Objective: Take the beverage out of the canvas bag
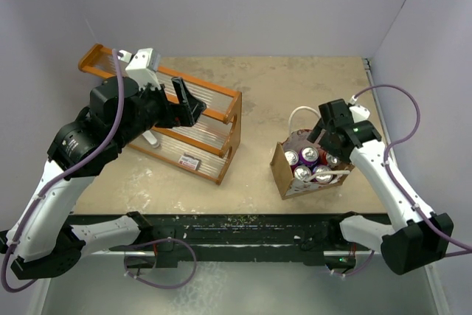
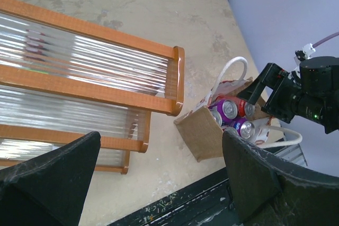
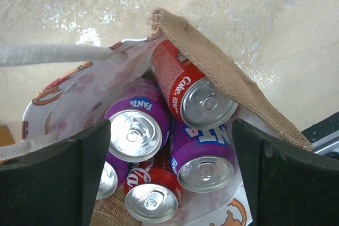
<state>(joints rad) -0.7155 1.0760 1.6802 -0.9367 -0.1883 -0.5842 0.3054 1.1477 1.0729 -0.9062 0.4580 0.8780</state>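
Cans (image 3: 135, 130), glossy red and purple cylinders, packed in coarse woven canvas bag (image 3: 222, 72), right end effector (image 3: 170, 125) spread wide, empty

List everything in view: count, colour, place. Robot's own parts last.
canvas bag: one, tan-brown and white, on the right side of the table, top open.
purple cans: three showing, purple Fanta, standing in the bag.
red cans: two showing, red Coke, in the bag; one leans against the bag's wall.
rack: one, orange wood with ribbed clear panels, on the left side of the table.
table: one, tan, under it all.
arms: two, white and black, based at the near edge.
left hand: one, black, open, raised by the rack.
right hand: one, black, open, over the cans, holding nothing.
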